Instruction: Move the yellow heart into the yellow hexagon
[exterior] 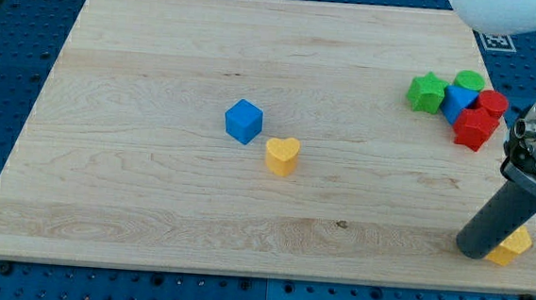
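while my tip (pixel 477 250) holds nothing, touching the yellow hexagon (pixel 512 246), the yellow heart (pixel 282 156) lies well to that hexagon's left.

We see a pale wood-grain board (pixel 159 86) on a blue pegged surface (pixel 20 48). On it: yellow heart (pixel 282 156), blue cube (pixel 243 121), green star (pixel 427 92), green cylinder (pixel 470 82), blue block (pixel 456 104), red cylinder (pixel 493 102), red block (pixel 476 129), yellow hexagon (pixel 512 247). Our rod is dark grey.

1. A pale wooden board (pixel 159 86) carries everything.
2. Near its middle lie a blue cube (pixel 243 121) and a yellow heart (pixel 282 156).
3. At the view's right cluster a green star (pixel 427 92), a green block (pixel 469 83), a blue block (pixel 455 103) and two red blocks (pixel 476 128).
4. A yellow block (pixel 513 247) sits at the bottom right corner.
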Robot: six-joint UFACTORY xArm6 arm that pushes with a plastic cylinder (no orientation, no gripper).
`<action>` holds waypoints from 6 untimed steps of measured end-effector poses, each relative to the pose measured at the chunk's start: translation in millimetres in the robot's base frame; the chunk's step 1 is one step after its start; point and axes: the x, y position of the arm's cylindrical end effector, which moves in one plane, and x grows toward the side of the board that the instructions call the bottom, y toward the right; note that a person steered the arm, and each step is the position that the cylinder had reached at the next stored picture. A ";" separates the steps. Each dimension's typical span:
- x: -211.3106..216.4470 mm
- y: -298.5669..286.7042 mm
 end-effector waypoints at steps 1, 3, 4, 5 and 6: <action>-4.8 -31.7; -27.4 -157.0; -41.9 -207.3; -68.1 -210.2; -80.1 -211.9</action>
